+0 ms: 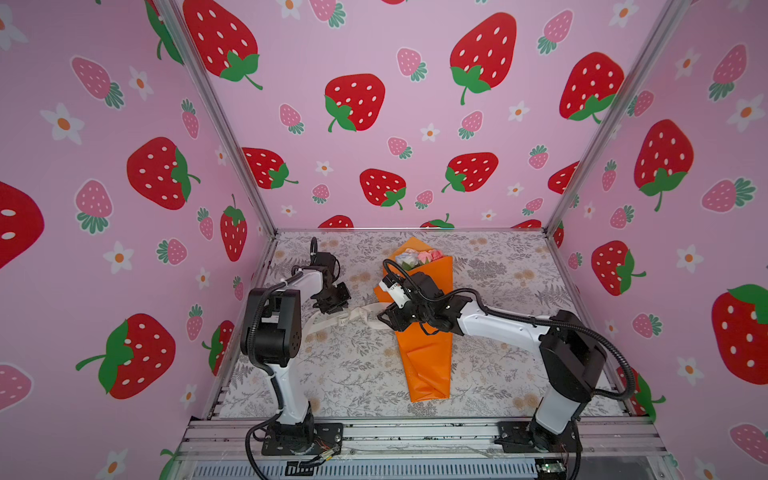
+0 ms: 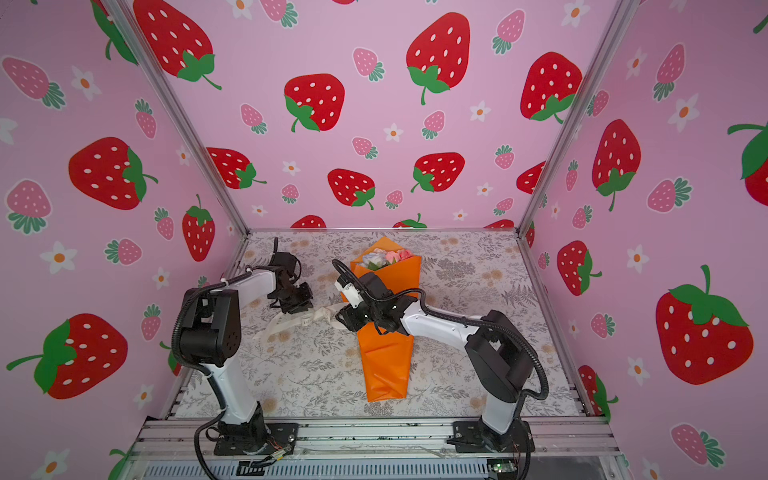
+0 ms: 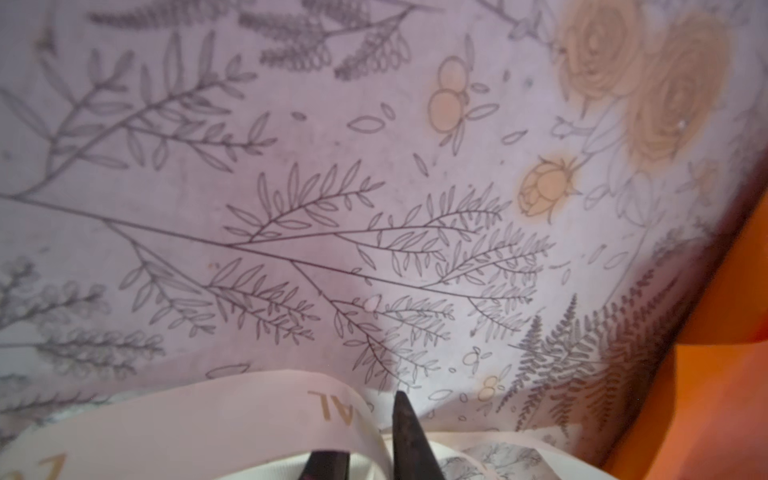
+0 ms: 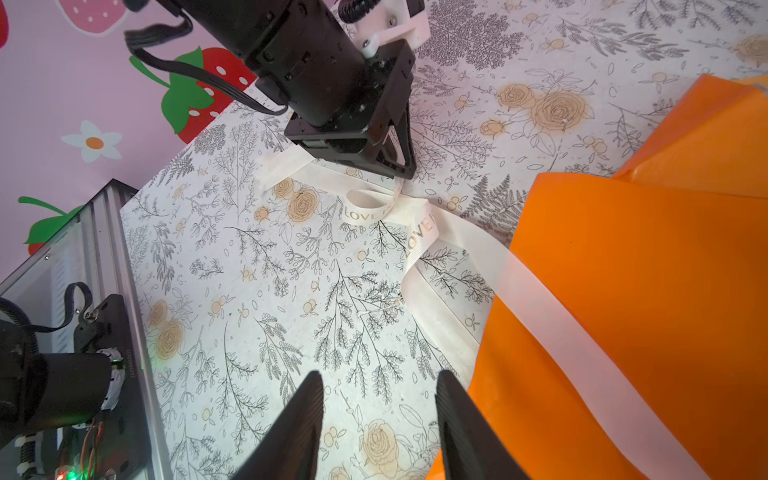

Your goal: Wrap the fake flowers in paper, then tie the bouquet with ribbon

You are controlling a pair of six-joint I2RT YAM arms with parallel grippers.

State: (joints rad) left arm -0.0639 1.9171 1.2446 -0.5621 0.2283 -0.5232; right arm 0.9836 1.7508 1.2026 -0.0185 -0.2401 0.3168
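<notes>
Right gripper (image 4: 380,376) hovers with its fingers spread, grasping nothing, just beside the edge of the orange wrapping paper (image 4: 623,249). Bouquet of fake flowers (image 1: 428,357) lies flat mid-table on the floral-print tabletop (image 1: 353,374), roses (image 1: 419,257) at the far end, with a cream ribbon (image 4: 365,208) printed "LOVE" crossing its wrap. Left gripper (image 4: 395,180) is clenched on a ribbon loop near the bouquet.

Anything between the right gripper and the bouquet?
Nothing visible. The open right gripper hovers close beside the bouquet, with bare tablecloth and the edge of the orange wrap under its fingers. The cream ribbon crosses the orange wrap farther along, not in the gap.
</notes>
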